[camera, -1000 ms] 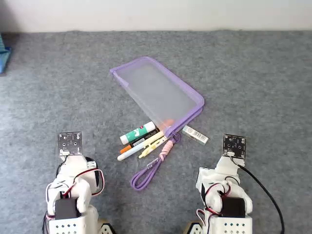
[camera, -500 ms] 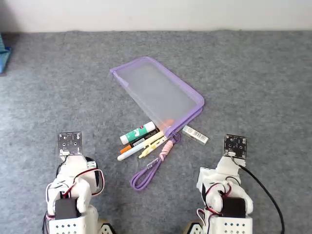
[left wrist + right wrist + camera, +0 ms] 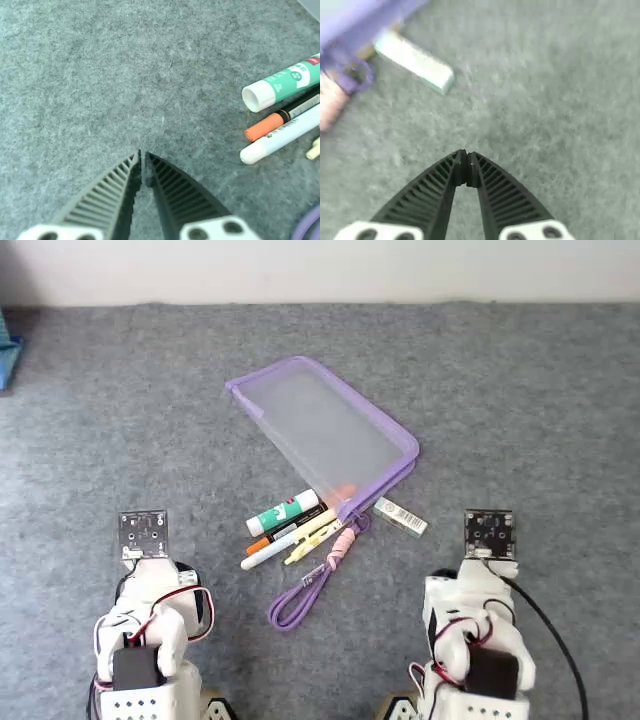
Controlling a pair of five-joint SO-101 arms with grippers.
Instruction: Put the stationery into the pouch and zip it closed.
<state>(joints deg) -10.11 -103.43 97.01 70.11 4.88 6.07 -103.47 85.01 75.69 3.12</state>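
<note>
A clear pouch with purple trim (image 3: pixel 325 435) lies flat mid-table, its purple wrist strap (image 3: pixel 299 598) trailing toward the arms. By its near corner lie a green-and-white glue stick (image 3: pixel 283 512) (image 3: pixel 281 83), an orange-tipped black marker (image 3: pixel 280 119), a white pen (image 3: pixel 282 140), a yellow pen (image 3: pixel 312 538), a pink item (image 3: pixel 343 544) and a white eraser (image 3: pixel 400 517) (image 3: pixel 413 61). My left gripper (image 3: pixel 142 162) is shut over bare carpet, left of the pens. Shut too, my right gripper (image 3: pixel 466 160) hangs above the carpet near the eraser.
Grey carpet (image 3: pixel 520 400) covers the table up to a white wall at the back. A blue object (image 3: pixel 8 352) pokes in at the far left edge. Both arm bases (image 3: pixel 145 640) stand at the near edge, with open carpet around the pouch.
The right arm has shifted slightly to the right and upward. The left arm and the stationery have not moved.
</note>
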